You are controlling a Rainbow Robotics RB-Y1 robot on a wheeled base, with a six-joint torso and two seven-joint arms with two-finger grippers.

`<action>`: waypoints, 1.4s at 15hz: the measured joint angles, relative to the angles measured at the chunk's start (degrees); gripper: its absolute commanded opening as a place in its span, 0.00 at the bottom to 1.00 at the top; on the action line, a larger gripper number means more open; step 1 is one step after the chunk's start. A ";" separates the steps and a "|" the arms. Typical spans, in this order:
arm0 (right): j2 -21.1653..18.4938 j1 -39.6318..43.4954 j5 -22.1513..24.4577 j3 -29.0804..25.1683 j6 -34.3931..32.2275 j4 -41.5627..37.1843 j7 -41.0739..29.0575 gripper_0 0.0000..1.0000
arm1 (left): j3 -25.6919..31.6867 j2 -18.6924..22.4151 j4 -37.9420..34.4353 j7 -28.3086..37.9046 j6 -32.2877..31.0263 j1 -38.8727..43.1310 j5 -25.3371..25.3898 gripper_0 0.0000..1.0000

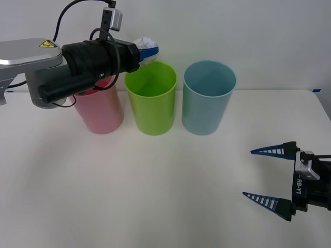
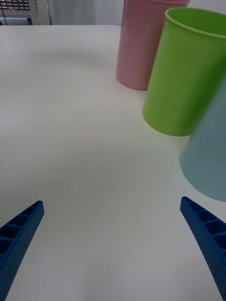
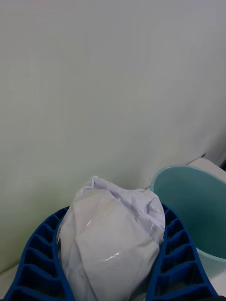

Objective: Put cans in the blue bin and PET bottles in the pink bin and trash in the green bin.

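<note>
My left pincer [image 1: 146, 50] clamps the trash [image 3: 113, 235], held high just above the green bin [image 1: 151, 98]. My right pincer [image 1: 265, 175], marked RB-Y1, hovers spread wide over the table [image 1: 155, 196].

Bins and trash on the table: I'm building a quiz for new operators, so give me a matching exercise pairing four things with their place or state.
Things:
1. pink bin
2. green bin
3. blue bin
4. trash

Places or states:
A. middle of the bin row
B. clamped in the left end effector, raised above the green bin
C. partly behind the left arm
D. bin nearest the open right end effector

Pairs: 1-C, 2-A, 3-D, 4-B
</note>
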 measured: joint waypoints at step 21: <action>0.00 0.00 0.00 0.00 0.00 0.00 0.00 1.00 | -13.68 0.24 0.24 3.74 2.79 -7.65 3.21 0.00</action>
